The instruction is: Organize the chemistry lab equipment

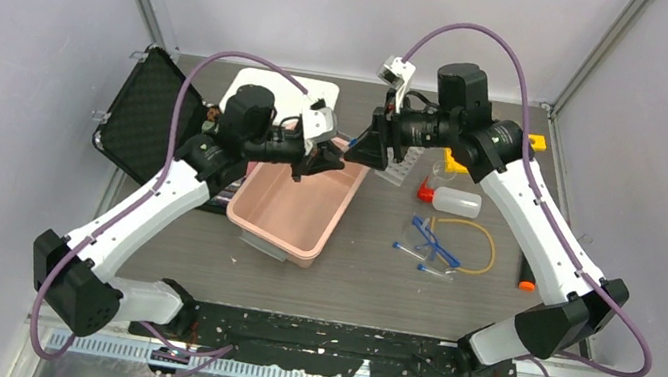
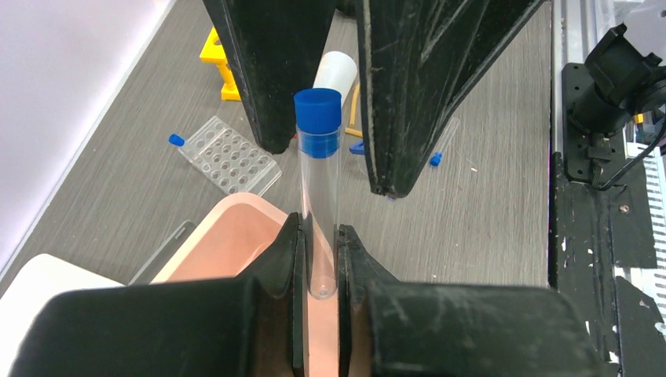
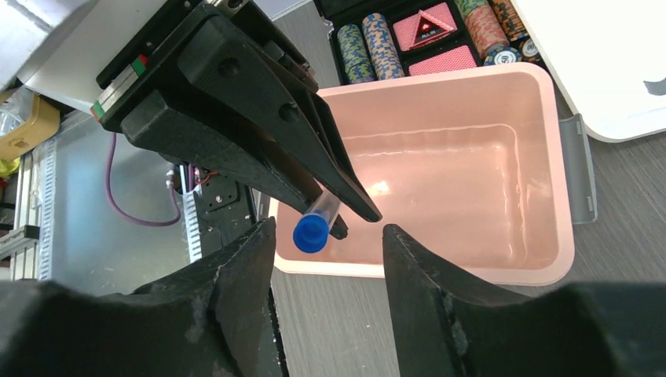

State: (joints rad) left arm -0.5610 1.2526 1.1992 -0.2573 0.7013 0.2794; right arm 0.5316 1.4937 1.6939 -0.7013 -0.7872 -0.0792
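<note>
My left gripper (image 2: 318, 228) is shut on the bottom end of a clear blue-capped test tube (image 2: 318, 196), held over the far corner of the pink tub (image 1: 291, 212). The tube's cap (image 3: 309, 233) points at my right gripper (image 3: 328, 228), which is open; its fingers (image 2: 416, 94) stand either side of the cap without closing on it. In the top view the two grippers meet nose to nose, left gripper (image 1: 319, 161) and right gripper (image 1: 364, 146). The clear tube tray (image 1: 397, 166) lies just right of them. Two more tubes (image 1: 406, 250) lie on the table.
The white red-capped squeeze bottle (image 1: 454, 202), blue safety glasses (image 1: 433, 240) and yellow tubing (image 1: 478, 242) lie to the right. The yellow rack (image 2: 218, 63) sits right of the tray. A white lid (image 1: 275, 88) lies behind the tub, and a black case of poker chips (image 3: 424, 31) lies left of it.
</note>
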